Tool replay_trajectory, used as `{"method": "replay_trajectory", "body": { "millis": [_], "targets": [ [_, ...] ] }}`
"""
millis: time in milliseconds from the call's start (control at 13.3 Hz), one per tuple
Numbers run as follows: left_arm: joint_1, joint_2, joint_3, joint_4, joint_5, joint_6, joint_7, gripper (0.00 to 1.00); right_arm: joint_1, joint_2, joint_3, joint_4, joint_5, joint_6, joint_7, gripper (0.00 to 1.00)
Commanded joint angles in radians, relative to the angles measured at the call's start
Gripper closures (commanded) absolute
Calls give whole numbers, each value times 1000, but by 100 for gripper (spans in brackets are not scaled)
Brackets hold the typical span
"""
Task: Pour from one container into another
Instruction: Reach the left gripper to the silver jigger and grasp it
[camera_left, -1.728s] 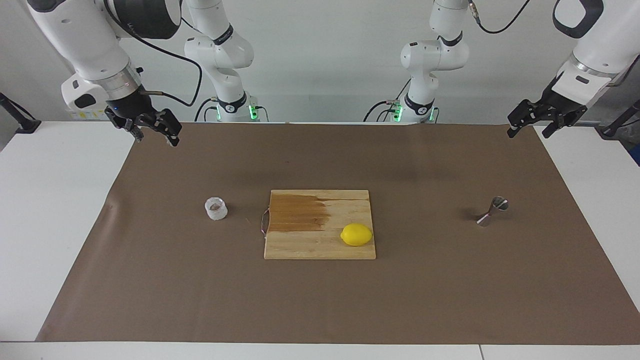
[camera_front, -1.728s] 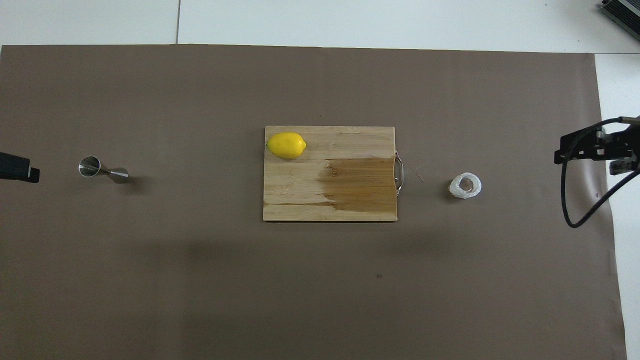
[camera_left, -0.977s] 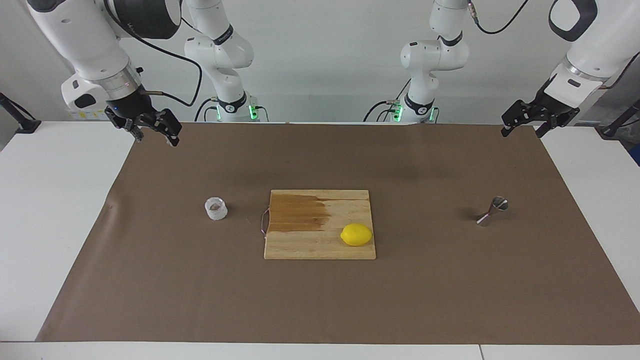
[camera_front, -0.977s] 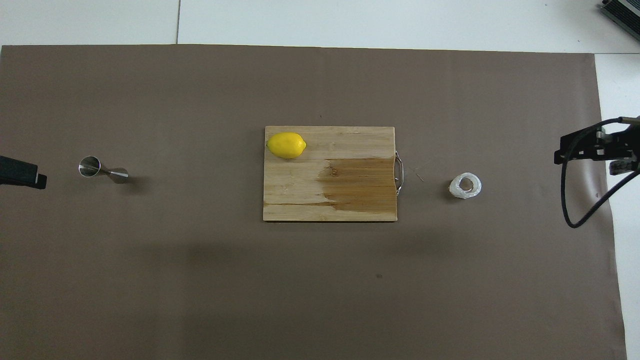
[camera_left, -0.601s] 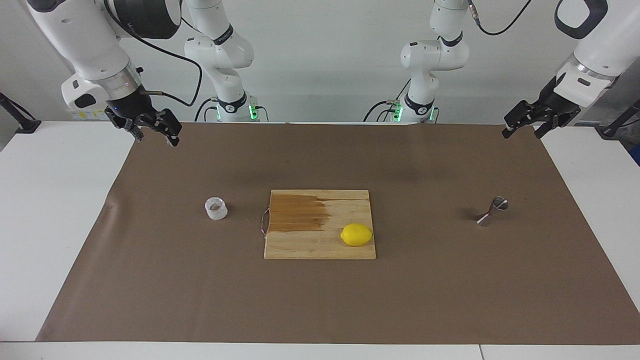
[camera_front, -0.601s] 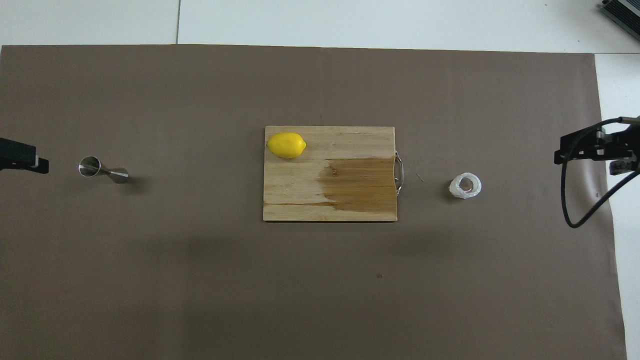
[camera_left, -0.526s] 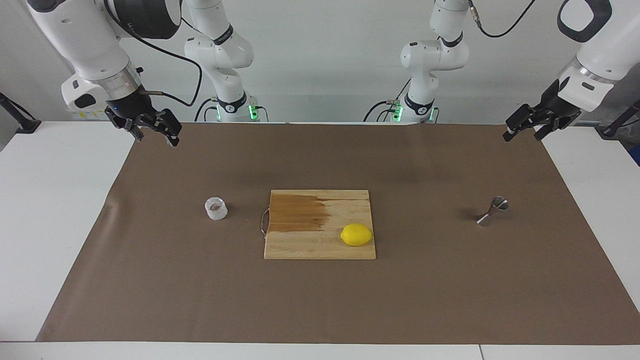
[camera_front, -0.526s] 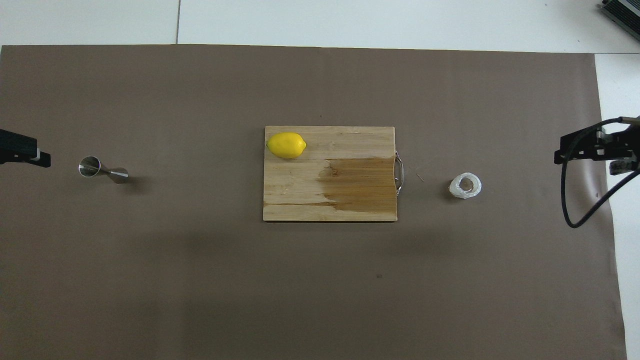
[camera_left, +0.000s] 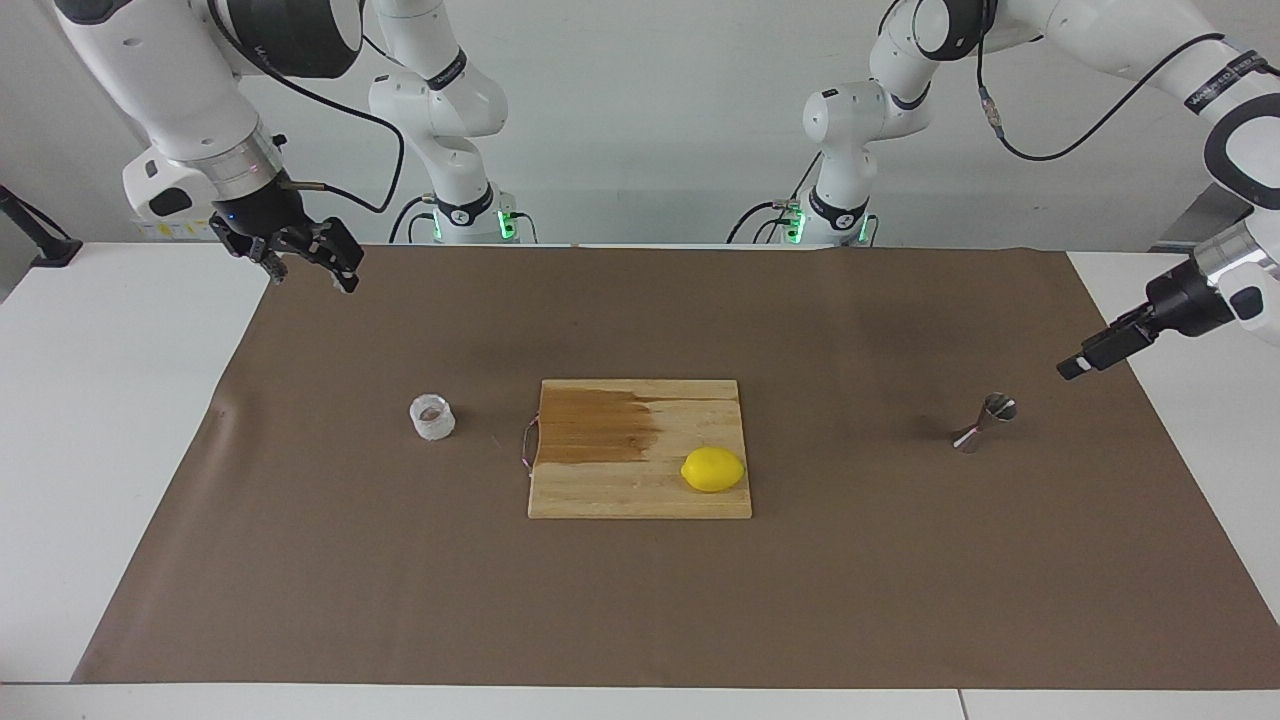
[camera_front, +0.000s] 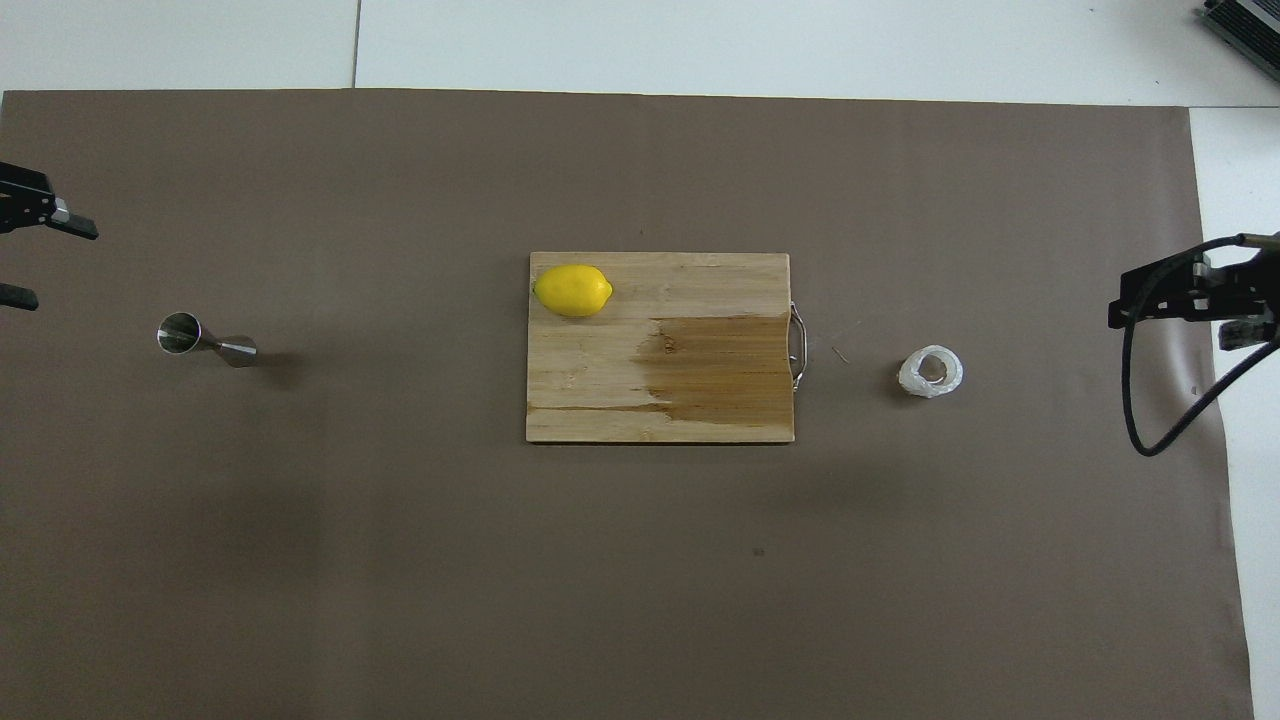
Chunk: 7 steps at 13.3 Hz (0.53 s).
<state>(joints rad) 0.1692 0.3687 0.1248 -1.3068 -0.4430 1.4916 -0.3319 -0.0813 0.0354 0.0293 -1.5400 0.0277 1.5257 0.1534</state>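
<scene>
Nothing of the pour is done: the plastic cup (camera_left: 432, 417) stands upright on the counter (camera_left: 120, 420), mouth up, brownish contents inside, toward the right arm's end. The steel jigger (camera_left: 983, 421) stands apart from it toward the left arm's end, long axis vertical, open cone uppermost. Between them a cutting board (camera_left: 640, 470) carries a lemon (camera_left: 713, 469). The left claw (camera_left: 1090, 355) hangs over the counter near the jigger, jaws spread, empty. The right claw (camera_left: 305, 262) waits over the counter's right end, spread wide, empty. Grasping, carrying and tipping all remain.
</scene>
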Motion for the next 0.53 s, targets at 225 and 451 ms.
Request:
{"method": "replay_trajectory", "body": {
  "millis": [225, 451],
  "targets": [
    [128, 163, -11, 52, -186, -30, -173, 0, -11, -6, 3, 1, 21, -10, -17, 0],
    [170, 214, -13, 17, -236, -21, -230, 0, -11, -5, 3, 1, 21, -10, -18, 0]
  ]
}}
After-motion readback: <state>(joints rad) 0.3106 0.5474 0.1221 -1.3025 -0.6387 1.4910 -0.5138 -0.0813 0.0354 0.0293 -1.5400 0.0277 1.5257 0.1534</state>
